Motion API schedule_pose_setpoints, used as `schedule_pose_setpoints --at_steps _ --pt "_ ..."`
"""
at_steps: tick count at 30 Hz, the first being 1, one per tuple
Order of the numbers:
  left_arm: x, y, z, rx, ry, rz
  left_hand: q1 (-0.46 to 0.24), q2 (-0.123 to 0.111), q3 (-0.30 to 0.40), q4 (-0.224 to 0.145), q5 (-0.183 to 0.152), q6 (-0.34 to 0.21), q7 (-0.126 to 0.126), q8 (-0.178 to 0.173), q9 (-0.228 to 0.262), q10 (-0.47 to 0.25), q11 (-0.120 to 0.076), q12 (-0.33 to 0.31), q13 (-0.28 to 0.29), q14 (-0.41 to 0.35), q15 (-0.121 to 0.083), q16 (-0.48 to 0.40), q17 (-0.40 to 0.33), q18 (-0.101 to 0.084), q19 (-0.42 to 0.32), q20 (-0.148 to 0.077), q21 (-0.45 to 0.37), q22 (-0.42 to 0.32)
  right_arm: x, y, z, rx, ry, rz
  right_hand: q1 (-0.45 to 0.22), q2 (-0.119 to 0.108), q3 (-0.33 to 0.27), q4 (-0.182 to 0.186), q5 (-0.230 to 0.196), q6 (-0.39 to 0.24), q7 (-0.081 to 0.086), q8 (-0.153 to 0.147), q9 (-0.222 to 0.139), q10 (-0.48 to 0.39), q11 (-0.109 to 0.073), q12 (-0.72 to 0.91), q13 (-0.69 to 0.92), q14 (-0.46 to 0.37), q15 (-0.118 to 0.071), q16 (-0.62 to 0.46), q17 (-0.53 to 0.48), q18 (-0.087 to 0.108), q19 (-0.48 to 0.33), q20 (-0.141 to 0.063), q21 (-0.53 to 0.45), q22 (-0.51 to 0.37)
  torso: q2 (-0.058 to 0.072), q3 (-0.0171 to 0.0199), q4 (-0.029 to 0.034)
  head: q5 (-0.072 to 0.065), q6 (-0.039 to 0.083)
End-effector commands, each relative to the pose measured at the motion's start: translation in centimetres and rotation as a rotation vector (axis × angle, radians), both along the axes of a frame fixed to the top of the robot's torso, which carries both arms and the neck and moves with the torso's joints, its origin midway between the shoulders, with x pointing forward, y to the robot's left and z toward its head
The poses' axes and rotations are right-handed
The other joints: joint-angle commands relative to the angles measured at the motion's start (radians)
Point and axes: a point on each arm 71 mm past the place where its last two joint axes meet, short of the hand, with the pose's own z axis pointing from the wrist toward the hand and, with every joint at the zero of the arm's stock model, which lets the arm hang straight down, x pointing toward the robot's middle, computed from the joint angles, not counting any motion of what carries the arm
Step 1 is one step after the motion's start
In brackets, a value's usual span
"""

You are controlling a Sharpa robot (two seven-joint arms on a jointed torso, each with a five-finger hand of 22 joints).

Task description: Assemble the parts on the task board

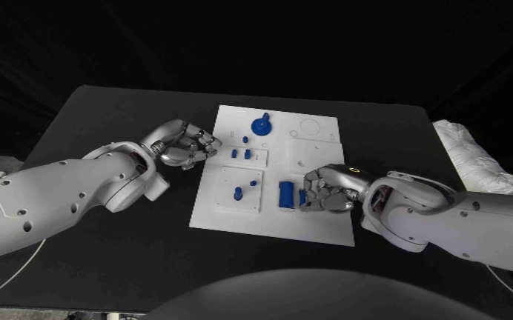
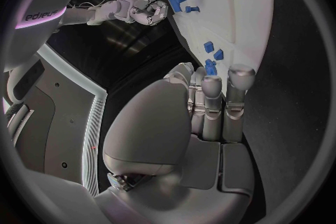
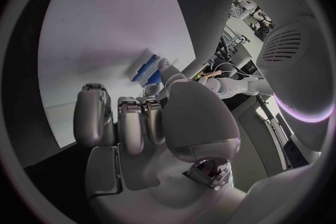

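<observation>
Parts look small, stiff and light. One blue cylinder sits at the right hand's curled fingertips; whether they pinch it, I cannot tell. Left hand, curled empty, hovers beside the task board.

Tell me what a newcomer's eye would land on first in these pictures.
The white board stands out in the middle of the black table, dotted with small blue parts. The right hand is at the board's near right part, fingers against a blue cylinder lying there. The left hand sits curled at the board's left edge, and a larger blue knob stands near the far edge.
</observation>
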Motion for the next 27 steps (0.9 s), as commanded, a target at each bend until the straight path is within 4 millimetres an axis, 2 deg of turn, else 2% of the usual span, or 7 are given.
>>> schedule_pose_setpoints --at_steps 1,9,14,22,23,25,27 --pt "-0.1 -0.2 0.1 -0.011 -0.003 -0.008 0.008 -0.002 0.004 -0.001 0.004 0.003 0.002 0.000 0.000 0.001 -0.002 0.007 -0.001 -0.005 -0.003 -0.005 -0.001 0.017 -0.003 -0.001 -0.006 0.089 -0.1 0.1 -0.3 -0.024 0.010 0.008 0.014 -0.004 -0.004 -0.001 -0.001 -0.008 0.000 -0.004 0.045 0.107 -0.007 0.004 0.263 0.108 -0.007 0.003 0.263 -0.011 -0.003 -0.003 -0.007 0.177 0.000 0.0007 0.0001 0.003 0.000" --pt "-0.1 -0.1 0.1 -0.010 -0.004 -0.006 0.008 -0.003 0.005 0.000 0.005 0.003 0.003 0.000 0.000 0.001 -0.002 0.007 -0.002 -0.006 -0.003 -0.006 -0.002 0.017 -0.004 -0.001 -0.008 0.089 0.0 0.0 -0.2 -0.014 -0.002 -0.003 0.034 -0.001 -0.006 -0.001 0.042 -0.012 0.001 -0.005 0.045 0.107 -0.007 0.004 0.263 0.108 -0.007 0.003 0.263 -0.010 -0.005 -0.003 -0.009 0.176 0.000 -0.0004 -0.0018 0.004 0.000" --pt "-0.1 -0.1 0.1 -0.013 -0.009 -0.007 0.008 -0.003 0.005 0.000 0.005 0.003 0.003 0.000 0.000 0.001 -0.002 0.007 -0.002 -0.006 -0.003 -0.006 -0.002 0.017 -0.004 -0.001 -0.008 0.089 0.0 0.0 0.2 0.032 -0.024 -0.017 0.019 -0.007 -0.025 0.028 -0.015 -0.064 0.001 -0.044 0.023 0.107 -0.006 0.004 0.263 0.108 -0.007 0.003 0.263 -0.011 -0.004 -0.002 -0.008 0.177 -0.001 -0.0010 -0.0018 0.007 0.000" --pt "-0.2 0.0 0.8 -0.065 -0.072 -0.013 -0.040 -0.003 -0.008 0.005 -0.033 0.012 0.002 0.006 0.001 0.003 0.003 0.009 -0.003 -0.023 0.004 -0.019 -0.025 0.020 -0.017 0.004 -0.041 0.082 0.6 -0.5 3.1 0.245 -0.075 -0.059 -0.076 -0.056 -0.118 0.204 -0.045 -0.115 -0.003 -0.164 -0.074 0.107 -0.010 0.004 0.263 0.108 -0.012 0.003 0.263 -0.009 -0.011 -0.007 -0.017 0.174 -0.016 -0.0057 -0.0045 0.008 0.000" --pt "-0.3 0.0 1.0 -0.080 -0.086 -0.011 -0.069 -0.001 -0.018 0.005 -0.058 0.016 0.000 0.008 0.001 0.004 0.005 0.009 -0.004 -0.050 0.007 -0.037 -0.052 0.026 -0.039 0.007 -0.083 0.073 0.9 -0.6 3.7 0.289 -0.068 -0.069 -0.104 -0.044 -0.138 0.205 -0.045 -0.107 0.002 -0.202 -0.113 0.107 -0.010 0.004 0.263 0.108 -0.007 0.003 0.263 -0.002 -0.031 -0.008 -0.048 0.164 -0.020 -0.0071 -0.0056 0.009 0.000" --pt "-0.4 0.0 1.4 -0.122 -0.115 -0.003 -0.133 0.000 -0.044 -0.001 -0.104 0.025 -0.002 0.013 0.002 0.005 0.014 0.011 -0.004 -0.168 0.021 -0.118 -0.161 0.043 -0.121 0.016 -0.234 0.038 1.9 -0.8 4.9 0.400 -0.024 -0.098 -0.194 0.057 -0.181 0.212 -0.027 -0.068 0.027 -0.347 -0.268 0.107 0.003 0.004 0.263 0.071 0.013 -0.053 0.220 0.035 -0.156 0.005 -0.242 0.105 -0.031 -0.0106 -0.0091 0.012 0.000" --pt "-0.5 -0.1 1.8 -0.173 -0.137 0.008 -0.191 -0.005 -0.083 -0.004 -0.121 0.032 -0.005 0.019 0.002 -0.007 0.031 0.013 -0.003 -0.328 0.048 -0.189 -0.197 0.052 -0.265 0.032 -0.417 -0.005 3.0 -1.2 5.9 0.522 0.029 -0.137 -0.234 0.121 -0.200 0.173 0.039 -0.071 0.040 -0.439 -0.362 -0.089 0.035 -0.226 0.103 -0.143 0.035 -0.356 0.011 0.083 -0.387 0.024 -0.593 -0.011 -0.040 -0.0116 -0.0118 0.012 0.000"
